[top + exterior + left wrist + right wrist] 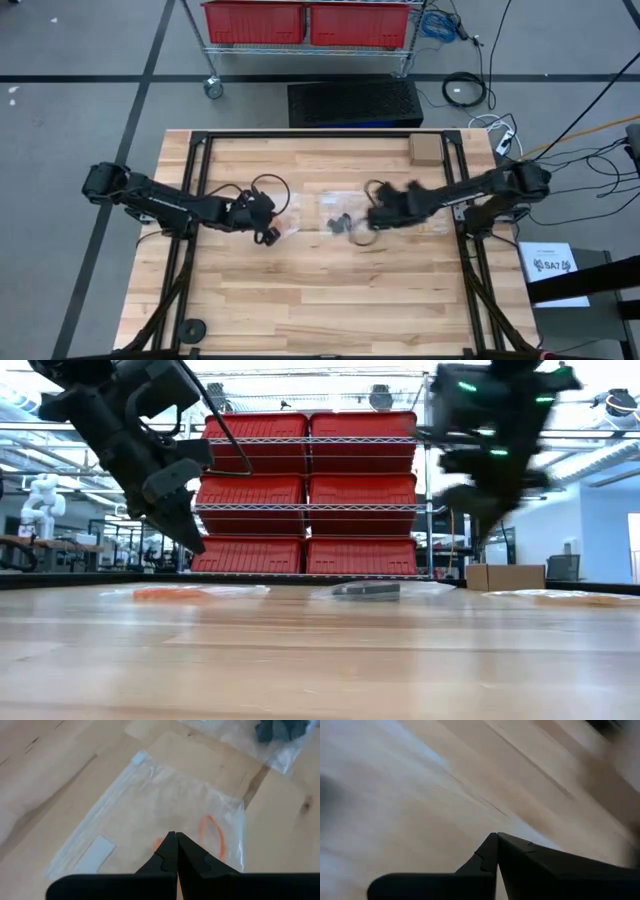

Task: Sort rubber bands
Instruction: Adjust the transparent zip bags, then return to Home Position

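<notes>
A clear zip bag [150, 820] lies flat on the wooden table with orange rubber bands [214, 834] inside it. My left gripper [175, 837] hangs shut just above this bag, clear of the table in the low view [193, 543]; I see nothing between its fingers. A second clear bag holds black rubber bands [338, 222] at the table's middle. My right gripper [497, 836] is shut and blurred, raised over the table just right of that bag [365, 226]. A third flat bag [560, 596] lies farther right.
A small cardboard box [426, 150] stands at the table's far right corner. A round black disc [190, 328] sits at the near left corner. Black frame rails [195, 180] run along the table's sides. Red bins [305, 490] on a wire shelf stand beyond the far edge.
</notes>
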You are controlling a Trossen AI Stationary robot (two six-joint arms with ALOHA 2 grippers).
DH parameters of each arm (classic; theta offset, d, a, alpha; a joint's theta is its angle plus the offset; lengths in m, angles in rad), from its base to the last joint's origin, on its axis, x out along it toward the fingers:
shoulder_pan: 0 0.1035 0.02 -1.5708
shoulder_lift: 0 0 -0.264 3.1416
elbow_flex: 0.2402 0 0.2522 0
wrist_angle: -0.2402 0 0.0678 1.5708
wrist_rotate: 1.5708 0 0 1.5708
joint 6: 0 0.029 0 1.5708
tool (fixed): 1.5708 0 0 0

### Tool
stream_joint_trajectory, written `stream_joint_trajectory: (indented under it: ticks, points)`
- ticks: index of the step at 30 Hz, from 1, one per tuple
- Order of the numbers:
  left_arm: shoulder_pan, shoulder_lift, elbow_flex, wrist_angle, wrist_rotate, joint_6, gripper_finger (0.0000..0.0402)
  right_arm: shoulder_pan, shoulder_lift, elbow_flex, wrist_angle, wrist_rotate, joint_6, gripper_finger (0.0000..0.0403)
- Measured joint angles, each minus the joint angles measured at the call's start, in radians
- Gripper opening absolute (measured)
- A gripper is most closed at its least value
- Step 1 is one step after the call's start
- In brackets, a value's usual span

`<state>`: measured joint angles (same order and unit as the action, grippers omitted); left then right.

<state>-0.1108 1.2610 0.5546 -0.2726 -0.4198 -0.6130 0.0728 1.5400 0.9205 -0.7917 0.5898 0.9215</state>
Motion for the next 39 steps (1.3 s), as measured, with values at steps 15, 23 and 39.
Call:
stream_joint_trajectory:
  ticks: [15,23,39]
  points:
    - [-0.017,-0.006,-0.071,0.126,0.065,-0.009,0.0001,0.258,-0.118,-0.384,0.017,-0.160,0.711,0.0000]
    - [-0.041,-0.042,-0.071,0.095,0.077,-0.009,0.0001,0.254,-0.114,-0.312,0.084,-0.179,0.717,0.0000]
    - [-0.039,-0.266,-0.071,0.093,-0.012,0.134,0.0001,0.254,-0.242,-0.206,0.057,0.099,0.322,0.0000]
